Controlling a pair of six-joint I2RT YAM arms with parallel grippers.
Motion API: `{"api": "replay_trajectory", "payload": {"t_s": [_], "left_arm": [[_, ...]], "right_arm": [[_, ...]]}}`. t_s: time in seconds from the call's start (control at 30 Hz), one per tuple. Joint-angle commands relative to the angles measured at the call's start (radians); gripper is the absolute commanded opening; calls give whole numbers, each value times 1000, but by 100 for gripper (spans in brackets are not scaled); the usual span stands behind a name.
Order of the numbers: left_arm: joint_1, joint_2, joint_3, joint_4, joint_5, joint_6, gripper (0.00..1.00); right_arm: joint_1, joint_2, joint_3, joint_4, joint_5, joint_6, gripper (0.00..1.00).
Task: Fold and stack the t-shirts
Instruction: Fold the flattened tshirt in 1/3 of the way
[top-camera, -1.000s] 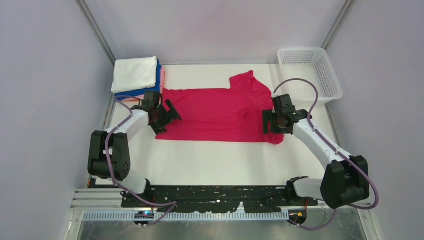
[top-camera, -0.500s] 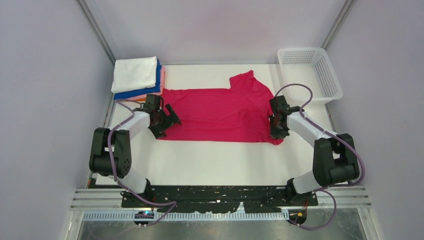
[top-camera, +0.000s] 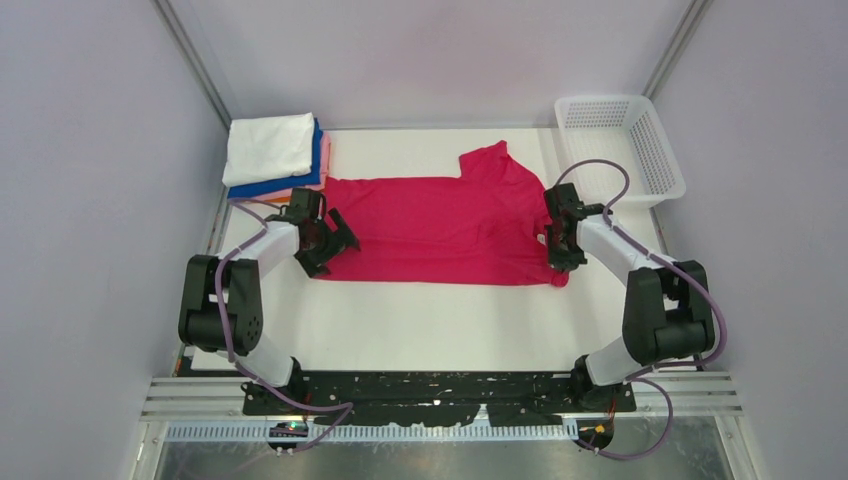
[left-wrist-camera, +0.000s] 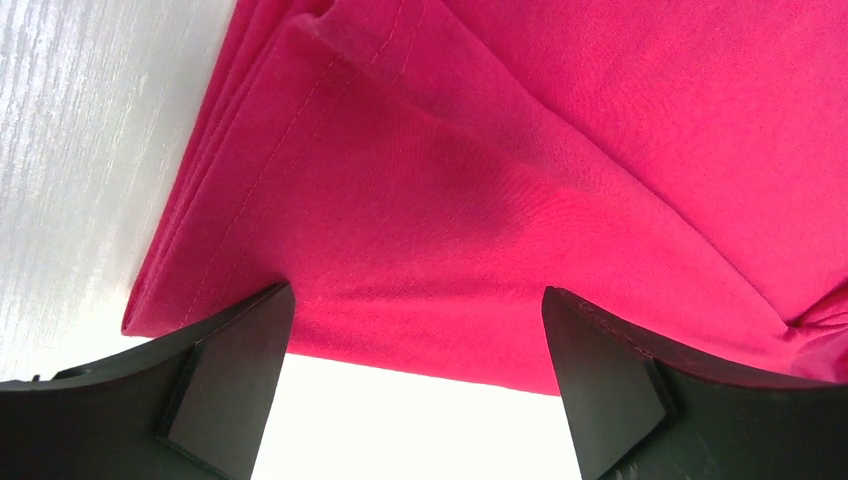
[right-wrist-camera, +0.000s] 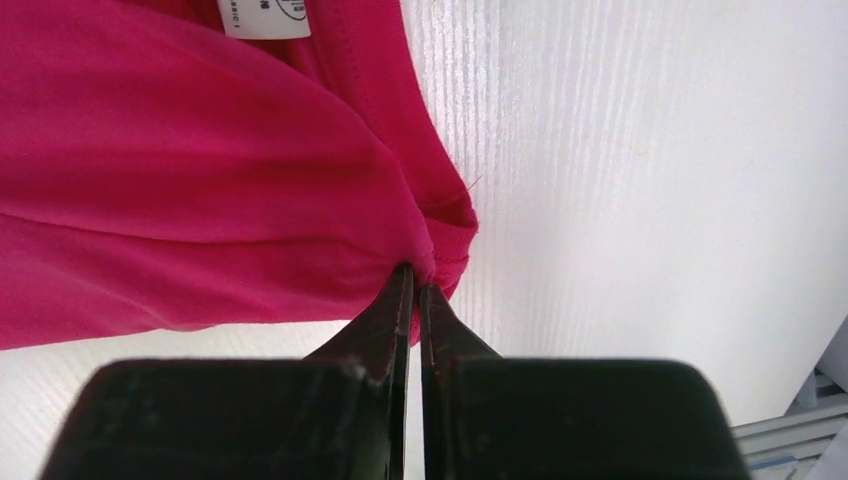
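A magenta-red t-shirt (top-camera: 440, 228) lies spread across the middle of the table, one sleeve pointing to the back. Its neck label (right-wrist-camera: 262, 17) shows in the right wrist view. My right gripper (right-wrist-camera: 416, 277) is shut on a bunched fold of the shirt's right end (top-camera: 553, 262). My left gripper (left-wrist-camera: 415, 305) stands open at the shirt's left hem (left-wrist-camera: 330, 240), the fingers (left-wrist-camera: 235, 345) resting at the cloth's edge with nothing between them. A stack of folded t-shirts (top-camera: 272, 150), white on top of blue, pink and orange, sits at the back left.
A white mesh basket (top-camera: 620, 145) stands at the back right, close behind my right arm. Grey walls close in the table on the left, right and back. Bare white table (top-camera: 440, 325) lies between the shirt and the arm bases.
My right gripper has gone from open to shut on the shirt's right end, and its arm has drawn in towards the right. The left gripper has shifted slightly at the hem.
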Motion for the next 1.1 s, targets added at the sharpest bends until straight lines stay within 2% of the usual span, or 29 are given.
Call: {"api": "replay_trajectory", "payload": {"t_s": [0.0,0.13,0.27,0.37,0.47,0.57,0.63,0.67,0.77,0.83,0.9,0.97,1.07], "left_arm": [[11,13,30,-42,-44,5,100],[13,17,37,-54,-46,11,100],[13,20,43,-58,-52,12,100],[13,21,46,-59,-40,14,100],[13,10,48,-52,-18,16,100],[13,-13,55,-55,-8,17,100],[10,-30,64,-55,-3,18,100],[9,-38,70,-57,-2,20,100],[-2,-49,93,-61,8,20,100],[-10,-42,110,-61,23,20,100],[-20,-27,129,-59,43,20,100],[-26,-12,134,-55,57,18,99],[-28,4,132,-49,67,19,100]], "right_arm": [[-7,44,59,-24,92,-33,5],[-7,88,85,-43,110,-58,5],[-7,129,104,-48,146,-70,17],[-7,136,116,-42,133,-76,42],[-7,96,132,-37,109,-78,53],[-7,-9,157,-23,110,-55,65],[-7,-82,159,10,99,-33,92],[-7,-129,150,25,82,-18,99],[-8,-199,116,131,4,20,96],[-7,-222,82,213,-142,50,96],[-6,-219,47,303,-374,96,95],[-6,-192,19,379,-461,145,95],[8,-106,19,414,-506,181,96]]}}
